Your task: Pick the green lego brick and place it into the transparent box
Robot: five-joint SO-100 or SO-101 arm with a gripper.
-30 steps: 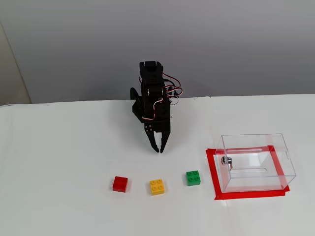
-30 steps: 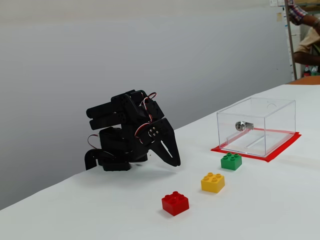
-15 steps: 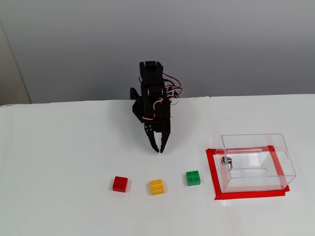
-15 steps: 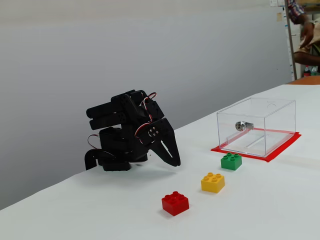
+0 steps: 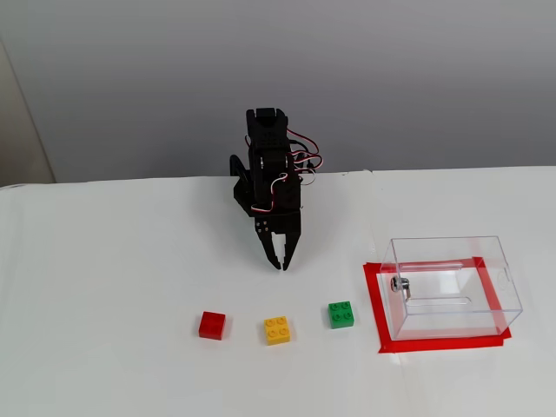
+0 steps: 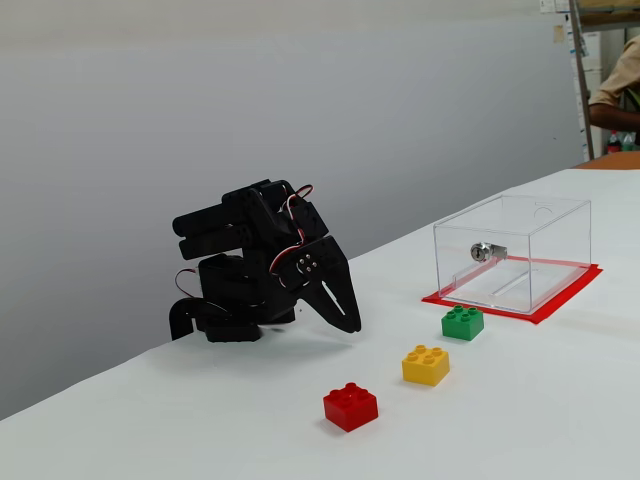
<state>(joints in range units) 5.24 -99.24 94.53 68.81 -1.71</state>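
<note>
- Green lego brick (image 5: 340, 314), small square bright plastic with 2x2 studs, sits on the white table (image 5: 113, 287), just beside the red tape border (image 5: 375, 304).
- Clear plastic transparent box (image 5: 452, 287) stands inside the tape.
- Black claw (image 5: 281, 257) points down behind the yellow brick (image 5: 277, 330), pressed together, holding nothing.
- Only the side fixed view shows a person's arm (image 6: 615, 85).

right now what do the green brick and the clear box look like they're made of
green lego brick: glossy molded plastic, judging by its even colour and crisp studs.
transparent box: thin clear plastic, likely acrylic; red tape shows through. Its knob looks metallic.
</note>
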